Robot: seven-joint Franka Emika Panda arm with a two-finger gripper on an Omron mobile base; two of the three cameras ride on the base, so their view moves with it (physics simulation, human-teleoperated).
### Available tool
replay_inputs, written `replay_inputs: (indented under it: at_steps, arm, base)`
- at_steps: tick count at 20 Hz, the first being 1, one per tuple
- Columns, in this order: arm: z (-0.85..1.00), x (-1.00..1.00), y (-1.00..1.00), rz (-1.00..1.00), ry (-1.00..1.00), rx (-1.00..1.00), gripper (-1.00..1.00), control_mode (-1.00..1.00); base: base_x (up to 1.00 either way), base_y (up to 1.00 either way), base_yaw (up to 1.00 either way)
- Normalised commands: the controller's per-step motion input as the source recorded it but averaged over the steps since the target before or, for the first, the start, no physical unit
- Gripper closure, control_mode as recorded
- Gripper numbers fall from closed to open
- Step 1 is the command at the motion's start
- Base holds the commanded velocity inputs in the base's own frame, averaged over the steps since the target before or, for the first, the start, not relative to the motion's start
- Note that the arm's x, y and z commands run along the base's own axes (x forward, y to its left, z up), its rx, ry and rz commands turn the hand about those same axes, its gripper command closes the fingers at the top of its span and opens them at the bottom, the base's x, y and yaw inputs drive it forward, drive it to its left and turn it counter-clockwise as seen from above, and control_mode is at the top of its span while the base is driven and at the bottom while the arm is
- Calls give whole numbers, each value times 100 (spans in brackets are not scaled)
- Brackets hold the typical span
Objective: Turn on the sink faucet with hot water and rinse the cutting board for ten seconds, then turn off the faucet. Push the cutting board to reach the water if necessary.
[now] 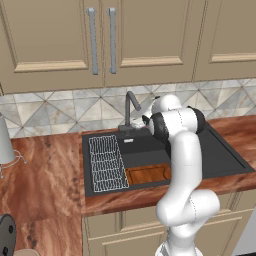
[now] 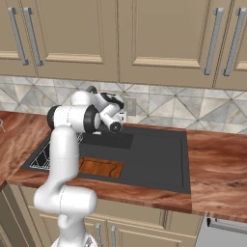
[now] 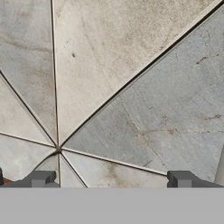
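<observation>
The dark grey sink faucet (image 1: pixel 131 107) stands at the back rim of the black sink (image 1: pixel 86 167), its bent top also peeking over my arm (image 2: pixel 91 89). The reddish-brown cutting board (image 1: pixel 149 174) lies flat at the basin's front, right of the wire rack (image 1: pixel 106 163), and is partly hidden by my arm (image 2: pixel 100 167). My gripper (image 3: pixel 111 179) is open, fingertips (image 3: pixel 41 178) wide apart, and points closely at the tiled backsplash just right of the faucet. Nothing sits between the fingers. The water is out of view.
Upper cabinets with long handles (image 1: pixel 92 40) hang above the backsplash. Wood-grain countertop (image 2: pixel 217 164) flanks the sink on both sides. A pale object (image 1: pixel 4 140) stands on the left counter, and a dark round thing (image 1: pixel 6 235) is at the lower left.
</observation>
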Motion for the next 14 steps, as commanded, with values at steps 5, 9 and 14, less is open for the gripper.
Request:
replay_inputs:
  at_steps: [5,9,14]
  arm:
    - [0,0,-36,0,0,0,-100,-100]
    - [0,0,-35,0,0,0,-100,-100]
    - [0,0,-38,0,0,0,-100,-100]
  base:
    - [0,0,0]
    - [0,0,0]
    - [0,0,0]
